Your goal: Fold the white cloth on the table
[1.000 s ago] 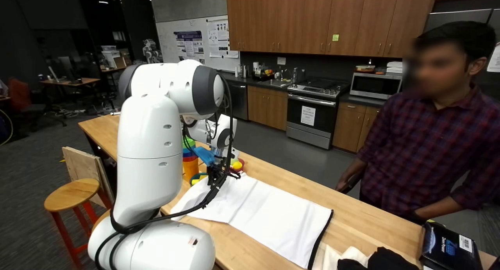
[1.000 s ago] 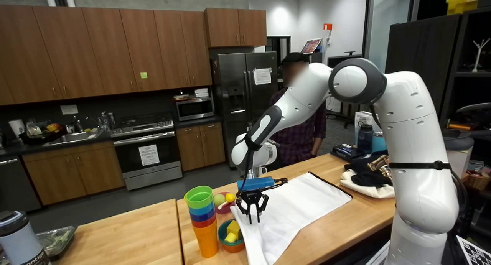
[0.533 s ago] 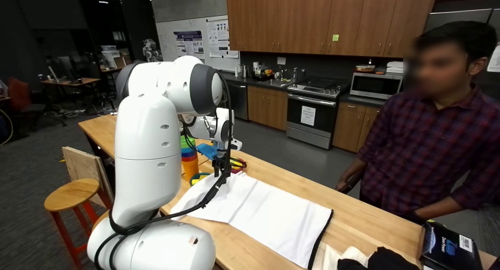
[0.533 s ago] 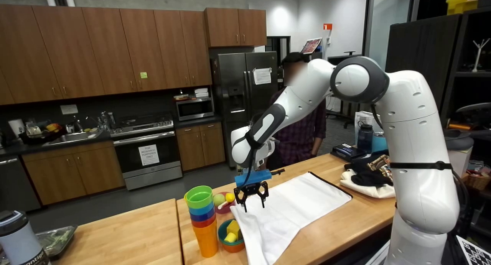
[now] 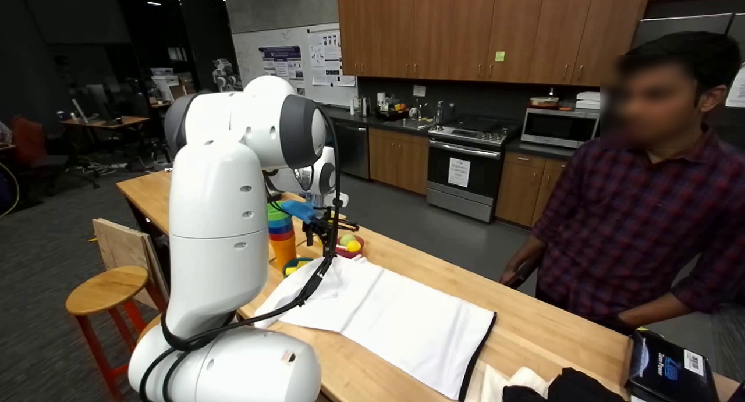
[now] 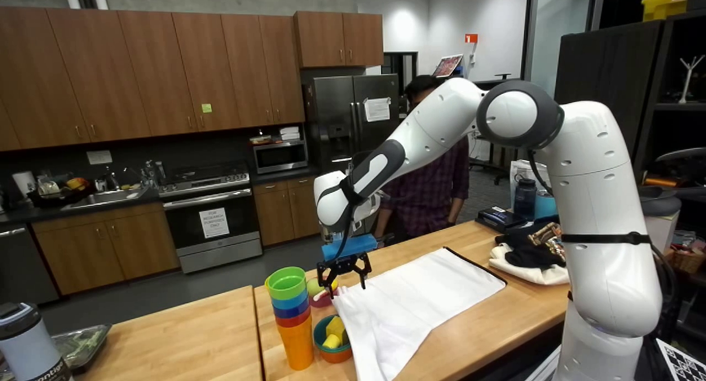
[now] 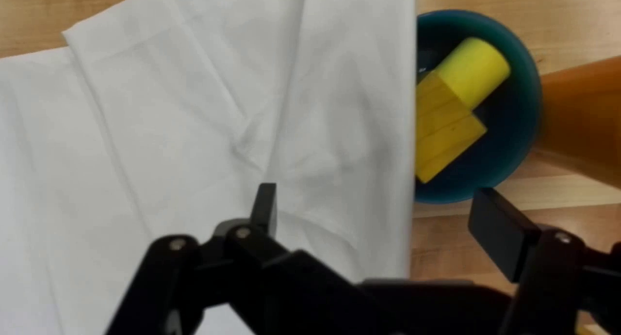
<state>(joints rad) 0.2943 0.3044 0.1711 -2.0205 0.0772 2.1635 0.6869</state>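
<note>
Above the creased end of the white cloth (image 6: 424,293), near the teal bowl (image 7: 529,117) and the stack of coloured cups (image 6: 298,339), the jaws stand apart, holding nothing. The cloth lies lengthwise on the wooden worktop (image 5: 559,344), fairly smooth toward its black trim (image 5: 477,358), rumpled at the end by the bowl. Seen from the wrist, one jaw is over the cloth and the other past its edge, so that edge runs through the gap; both exterior views suggest the jaws hang clear of the worktop.

The step in hand looks to be taking this end and carrying it over toward the trim; most of the fold seems yet to be made. Come down with one jaw on either side of the edge, almost to the wood, and only then pinch. Take a shallow bite: too deep would catch a crease as well, too slight would let the thin-looking material slip. Room for the outer jaw is tight, since the bowl, holding a yellow wooden block (image 7: 446,131) and a yellow cylinder (image 7: 478,73), sits right by the edge; better to grasp along the stretch clear of its rim. The cloth hides part of that rim from the wrist, and whether they touch I cannot tell. Once gripped, lift a little, then travel slowly along the length so the layer lies flat instead of bunching.
</note>
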